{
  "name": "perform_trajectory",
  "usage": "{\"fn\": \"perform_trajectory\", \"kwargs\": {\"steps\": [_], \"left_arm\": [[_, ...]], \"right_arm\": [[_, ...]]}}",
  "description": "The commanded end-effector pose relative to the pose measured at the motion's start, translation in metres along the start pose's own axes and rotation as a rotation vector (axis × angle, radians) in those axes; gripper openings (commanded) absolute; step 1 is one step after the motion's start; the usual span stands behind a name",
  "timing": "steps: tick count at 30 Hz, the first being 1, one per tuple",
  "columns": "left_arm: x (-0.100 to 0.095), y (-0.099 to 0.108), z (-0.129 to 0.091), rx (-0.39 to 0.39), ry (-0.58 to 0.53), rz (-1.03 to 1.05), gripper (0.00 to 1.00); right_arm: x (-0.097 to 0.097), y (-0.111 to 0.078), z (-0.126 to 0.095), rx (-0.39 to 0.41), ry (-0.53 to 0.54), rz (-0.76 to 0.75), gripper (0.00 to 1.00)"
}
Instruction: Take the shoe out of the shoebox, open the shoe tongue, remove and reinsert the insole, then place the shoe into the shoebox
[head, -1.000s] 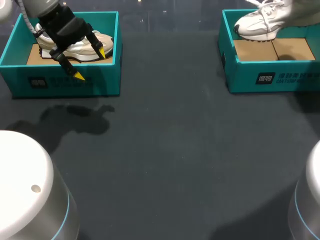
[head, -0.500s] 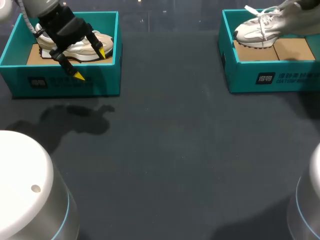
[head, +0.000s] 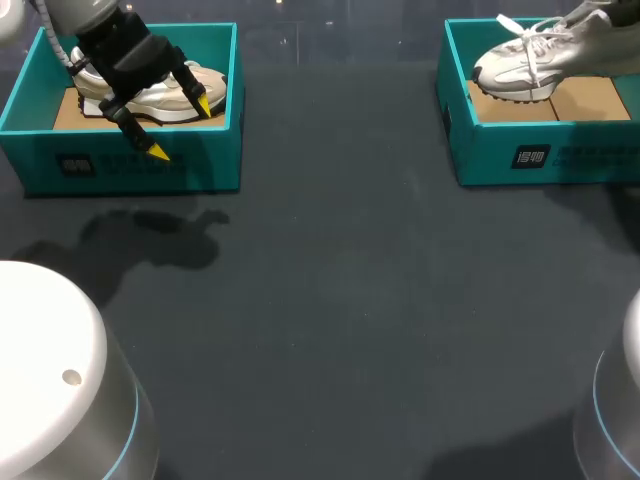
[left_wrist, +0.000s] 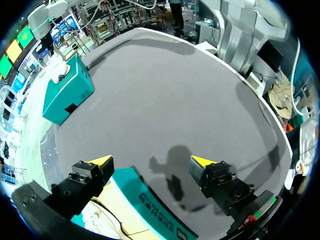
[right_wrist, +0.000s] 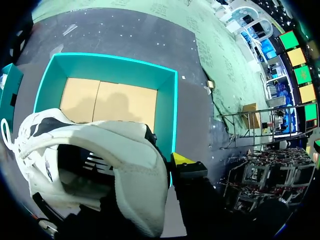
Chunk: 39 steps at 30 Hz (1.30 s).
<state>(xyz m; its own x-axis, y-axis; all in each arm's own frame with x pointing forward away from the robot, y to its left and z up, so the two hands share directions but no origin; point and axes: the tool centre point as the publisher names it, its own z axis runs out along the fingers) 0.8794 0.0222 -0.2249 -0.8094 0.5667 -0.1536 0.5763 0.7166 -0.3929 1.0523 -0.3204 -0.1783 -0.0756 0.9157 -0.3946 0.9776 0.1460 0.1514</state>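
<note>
Above the logo-printed right shoebox (head: 585, 160), right gripper (right_wrist: 164, 156) holds a white shoe (head: 520, 68).

The left shoebox (head: 120, 170) bears a dark square emblem and a line of dark lettering on its near wall, too small to read. The right shoebox (head: 590, 160) has a like emblem and lettering on its near wall, also illegible. Close up in the left wrist view, the left box's print remains unreadable. The white shoe (right_wrist: 100, 145) shows a small dark mark on its side, not legible.
</note>
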Motion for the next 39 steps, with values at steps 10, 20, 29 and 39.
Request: {"fn": "perform_trajectory", "kwargs": {"steps": [10,20,29,39], "left_arm": [[0.000,0.000,0.000,-0.003,0.001,0.001,1.00],[0.000,0.000,0.000,-0.003,0.001,0.001,1.00],[0.000,0.000,0.000,-0.003,0.001,0.001,1.00],[0.000,0.000,0.000,-0.003,0.001,0.001,1.00]], "right_arm": [[-0.012,-0.018,0.031,-0.024,0.045,0.053,0.00],[-0.012,-0.018,0.031,-0.024,0.045,0.053,0.00],[-0.003,-0.029,0.062,0.042,0.016,0.064,0.00],[-0.001,-0.034,0.070,0.028,0.056,0.077,0.00]]}}
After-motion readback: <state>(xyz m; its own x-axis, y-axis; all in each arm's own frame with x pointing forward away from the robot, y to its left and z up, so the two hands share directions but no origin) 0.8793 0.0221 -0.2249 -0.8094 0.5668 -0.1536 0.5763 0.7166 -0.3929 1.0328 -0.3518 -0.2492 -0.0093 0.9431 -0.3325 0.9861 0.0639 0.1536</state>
